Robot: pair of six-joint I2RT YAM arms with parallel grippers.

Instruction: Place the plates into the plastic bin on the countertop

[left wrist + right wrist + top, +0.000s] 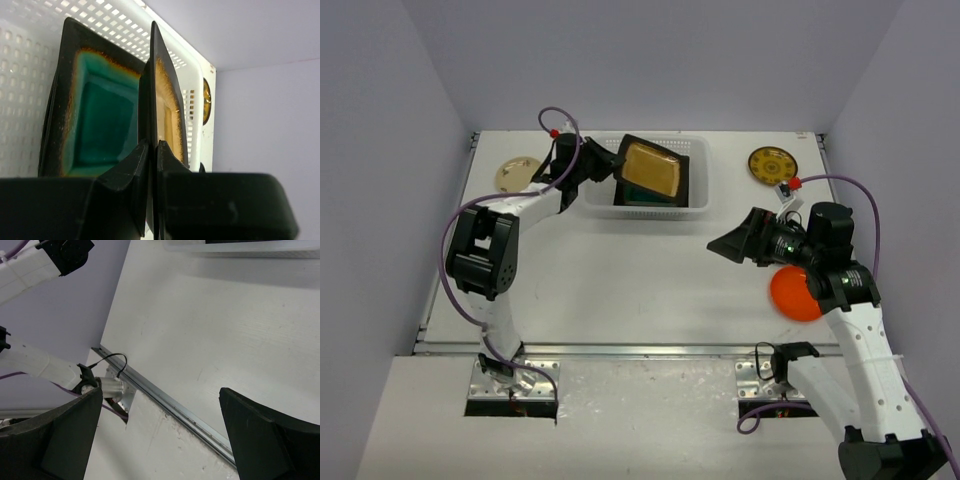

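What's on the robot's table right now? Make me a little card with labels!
Inside the bin: teal plate
Being held: amber plate, tilted over the bin
Left fingers: shut on the amber plate's rim
Right fingers: open, holding nothing
Waiting on the countertop: cream plate, yellow plate, orange plate
Partly hidden: the orange plate, under the right arm

Plain lavender-grey walls (650, 60) close in at nine, twelve and three o'clock. At six o'clock a speckled grey ledge (650, 420) meets the metal front edge (640, 349) of the white countertop (640, 290). Light is even, shadows soft.
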